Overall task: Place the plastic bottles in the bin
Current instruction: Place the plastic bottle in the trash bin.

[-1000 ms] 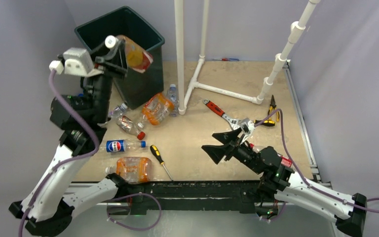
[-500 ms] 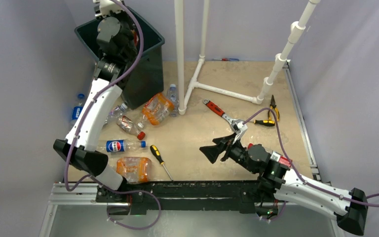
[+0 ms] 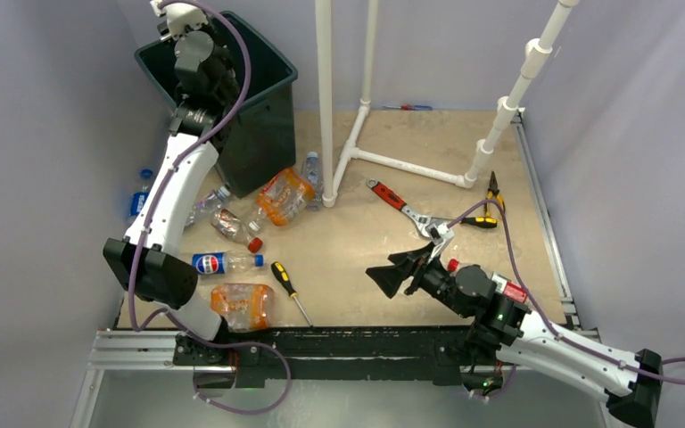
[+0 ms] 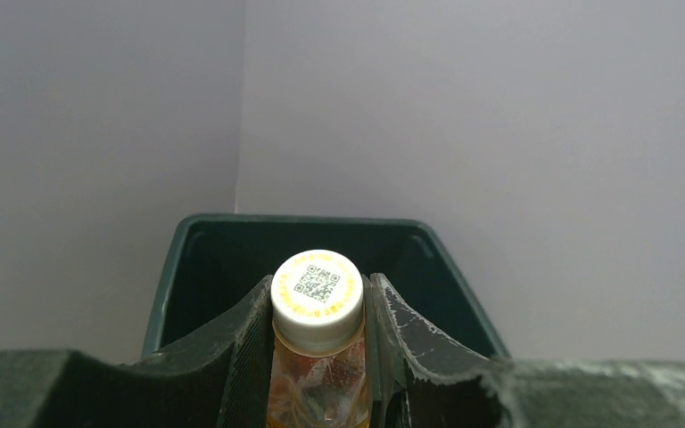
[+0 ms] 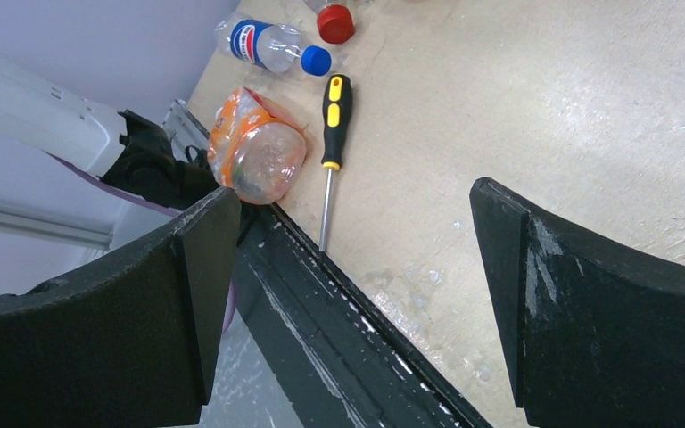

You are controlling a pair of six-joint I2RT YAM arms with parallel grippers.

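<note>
- Far left of the top view: blue-capped bottle (image 3: 138,192) lies on the table edge beside the left arm, not yet binned.
- Upper left: bin (image 3: 263,134) stands at the table's back corner. The left arm is stretched up over its rim so the load can drop straight in.
- Left gripper (image 4: 319,357) is clamped on the neck of an orange-label bottle (image 4: 317,299). Its white cap with a QR code sits just above the fingers. A neck grip probably suits it because the body is crushed and soft.
- Wrist view shows the bin's opening beyond and below the cap, so the bottle is over or just short of the bin, not inside it. Likely step: release.
- Left-centre, in front of the bin: loose bottles wait on the table. These are a clear bottle (image 3: 212,201), a crushed red-capped bottle (image 3: 232,227), a Pepsi bottle (image 3: 218,263) and a squashed orange bottle (image 3: 243,305) near the front rail.
- Just right of the bin: another orange bottle (image 3: 284,196) and a small clear bottle (image 3: 312,174) lie close to the white pipe frame (image 3: 325,89).
- Yellow-and-black screwdriver (image 3: 287,285) lies between the Pepsi bottle and the front rail; not a target.
- Centre-right: red wrench (image 3: 397,201), not a target.
- Right gripper (image 3: 401,272) hangs low over bare table with jaws spread wide and empty, facing the bottle pile, probably lined up for the next pick.
- Far right: pliers (image 3: 492,187) lie by the pipe foot.
</note>
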